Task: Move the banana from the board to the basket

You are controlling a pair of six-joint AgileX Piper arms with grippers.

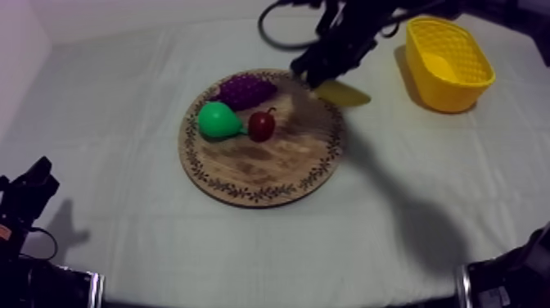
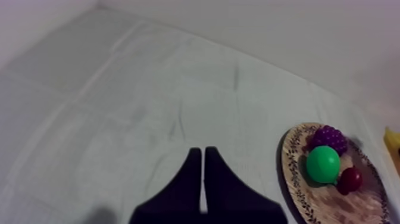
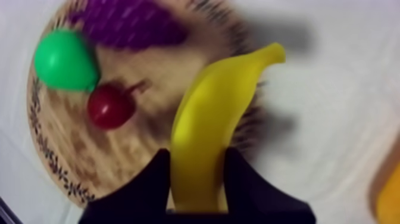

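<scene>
Our right tool (image 3: 198, 159) clamps the banana (image 3: 221, 113) by one end, so it hangs over the rim of the wooden board (image 1: 270, 168), free to travel to the yellow basket (image 1: 448, 64) beside the tool. Our left tool (image 2: 203, 154) rests pinched together, holding nothing, out of the way.
</scene>
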